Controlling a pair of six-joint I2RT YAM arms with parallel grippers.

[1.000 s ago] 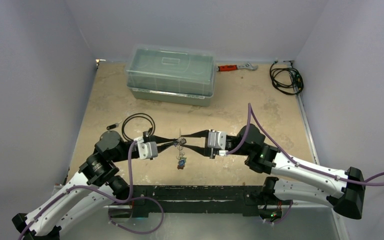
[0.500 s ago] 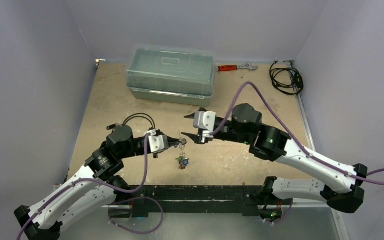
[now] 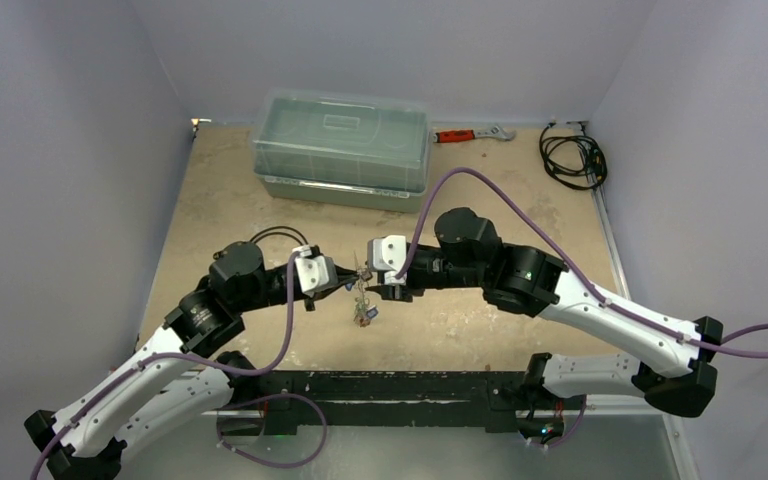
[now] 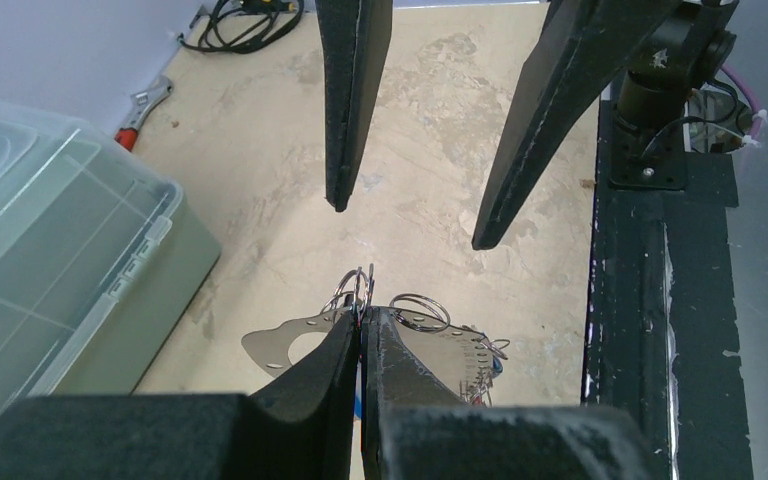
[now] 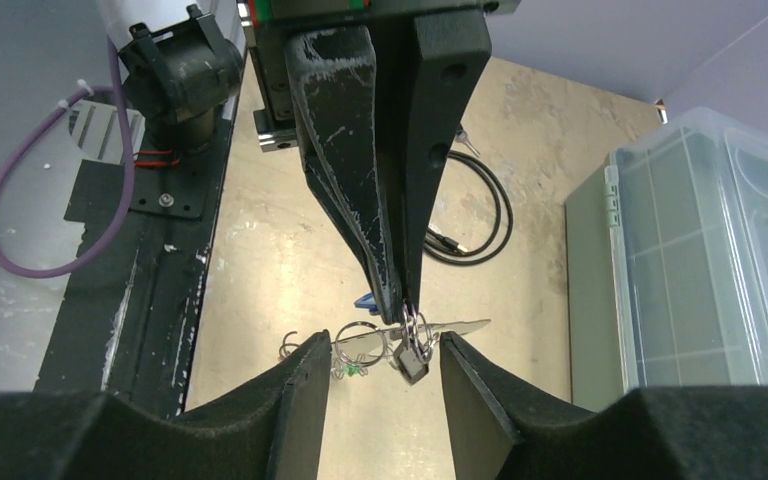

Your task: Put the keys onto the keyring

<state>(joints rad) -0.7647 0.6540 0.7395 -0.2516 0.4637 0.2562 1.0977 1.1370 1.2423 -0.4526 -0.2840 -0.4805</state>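
Left wrist view: the keyring point(image 4: 280, 345) is pinched above the table point(image 4: 440, 120) by the pressed-together fingers of the left gripper point(image 4: 362, 318), keys point(image 4: 475, 358) dangling beside it, so the right gripper point(image 4: 410, 222), spread and empty, is best closed slowly on one key

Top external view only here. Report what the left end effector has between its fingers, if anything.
Observer: In the left wrist view, the left end effector is shut on the edge of the keyring.
Operator: Report the right end effector's jaws.
Observer: In the right wrist view, the right end effector is open, with a finger on either side of the small wire rings.
Operator: Locate the keys.
Observer: In the left wrist view, the keys are bunched close beside the left fingers.
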